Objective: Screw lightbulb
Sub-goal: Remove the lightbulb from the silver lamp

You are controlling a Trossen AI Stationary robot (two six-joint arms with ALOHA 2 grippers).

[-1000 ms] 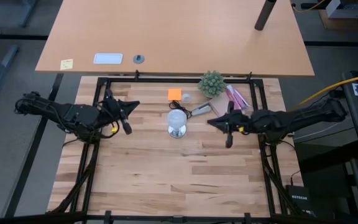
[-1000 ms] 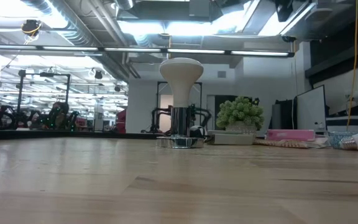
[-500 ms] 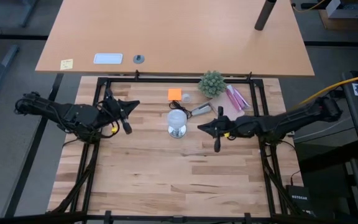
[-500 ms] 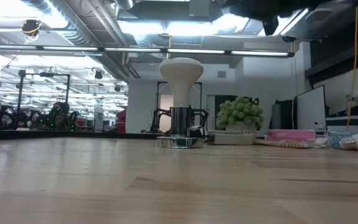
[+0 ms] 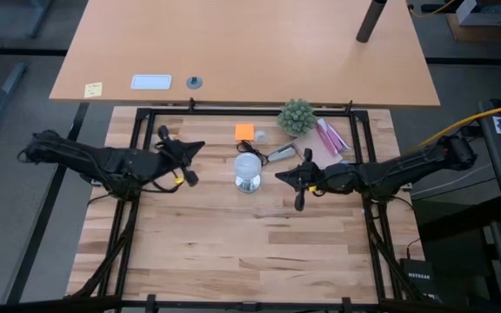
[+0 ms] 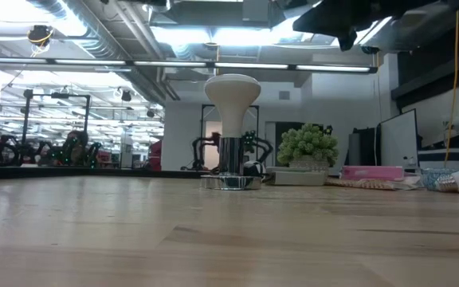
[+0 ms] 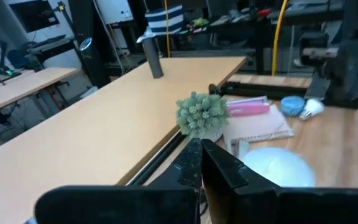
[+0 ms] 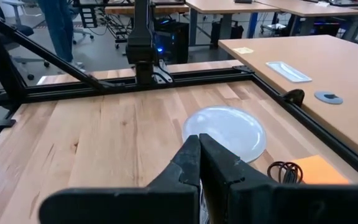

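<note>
Flanking the lightbulb [image 5: 248, 164] on its silver base [image 5: 249, 183], closed left pincer [image 5: 200, 147], closed right pincer [image 5: 279, 176], plant [image 5: 297, 116] behind.

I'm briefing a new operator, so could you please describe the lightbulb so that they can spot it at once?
Find the small green plant at the wooden table's far edge. Just nearer and toward the left arm stands the lightbulb, upright on a shiny silver base. It is the only upright, white, frosted, round-headed thing among its neighbours.
</note>
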